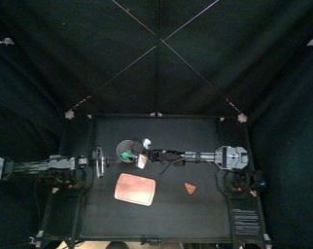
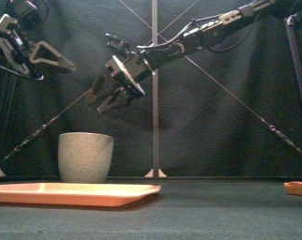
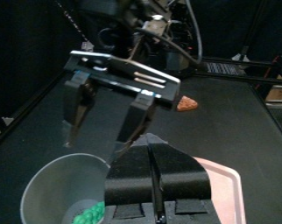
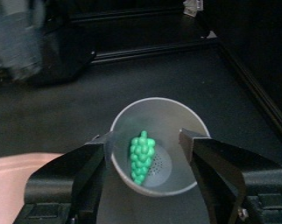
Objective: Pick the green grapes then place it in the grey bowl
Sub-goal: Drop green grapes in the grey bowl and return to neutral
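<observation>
The green grapes (image 4: 140, 156) lie at the bottom of the tall grey speckled cup (image 4: 167, 114), also seen as a green patch, the grapes (image 3: 85, 213), in the left wrist view. The cup (image 2: 86, 157) stands upright behind the pink tray (image 2: 72, 192), at the table's back left (image 1: 128, 150). My right gripper (image 2: 113, 89) hangs open and empty well above the cup's mouth, its jaws spread wide (image 4: 144, 142). My left gripper (image 3: 155, 175) is shut on nothing, raised at the left (image 2: 28, 52), beside the cup.
A small orange toy (image 1: 191, 188) lies on the table right of the pink tray (image 1: 136, 190), and shows at the right edge in the front view (image 2: 299, 187). The right arm stretches across the table's back half.
</observation>
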`<control>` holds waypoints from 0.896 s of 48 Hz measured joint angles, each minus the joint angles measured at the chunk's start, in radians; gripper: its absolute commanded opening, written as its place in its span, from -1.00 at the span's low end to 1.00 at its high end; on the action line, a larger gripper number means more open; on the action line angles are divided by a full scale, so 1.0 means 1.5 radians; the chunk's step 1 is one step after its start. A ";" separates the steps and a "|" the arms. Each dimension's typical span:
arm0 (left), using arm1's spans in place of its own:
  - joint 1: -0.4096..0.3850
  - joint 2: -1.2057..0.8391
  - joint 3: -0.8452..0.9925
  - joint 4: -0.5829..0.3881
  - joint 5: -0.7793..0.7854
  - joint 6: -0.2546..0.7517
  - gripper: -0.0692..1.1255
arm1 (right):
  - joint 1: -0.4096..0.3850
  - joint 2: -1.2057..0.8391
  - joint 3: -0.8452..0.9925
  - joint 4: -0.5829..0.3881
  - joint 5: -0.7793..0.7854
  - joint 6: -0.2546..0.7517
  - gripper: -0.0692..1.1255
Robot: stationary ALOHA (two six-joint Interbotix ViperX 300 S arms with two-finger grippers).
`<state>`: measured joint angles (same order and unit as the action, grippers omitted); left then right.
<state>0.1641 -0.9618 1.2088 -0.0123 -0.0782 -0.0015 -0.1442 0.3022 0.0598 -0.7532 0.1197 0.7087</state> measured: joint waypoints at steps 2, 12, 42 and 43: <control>0.000 0.000 0.000 0.001 0.000 0.001 -0.61 | 0.005 -0.014 0.018 -0.013 0.002 0.003 0.69; 0.001 0.000 0.000 0.000 0.000 0.003 -0.61 | 0.034 -0.097 0.120 -0.014 0.004 0.004 0.69; 0.002 0.000 0.009 0.012 -0.003 0.004 -0.62 | 0.037 -0.306 0.405 0.065 -0.251 -0.001 0.69; 0.002 0.000 0.009 0.012 -0.004 0.005 -0.62 | 0.034 -0.308 0.412 0.066 -0.264 -0.002 0.69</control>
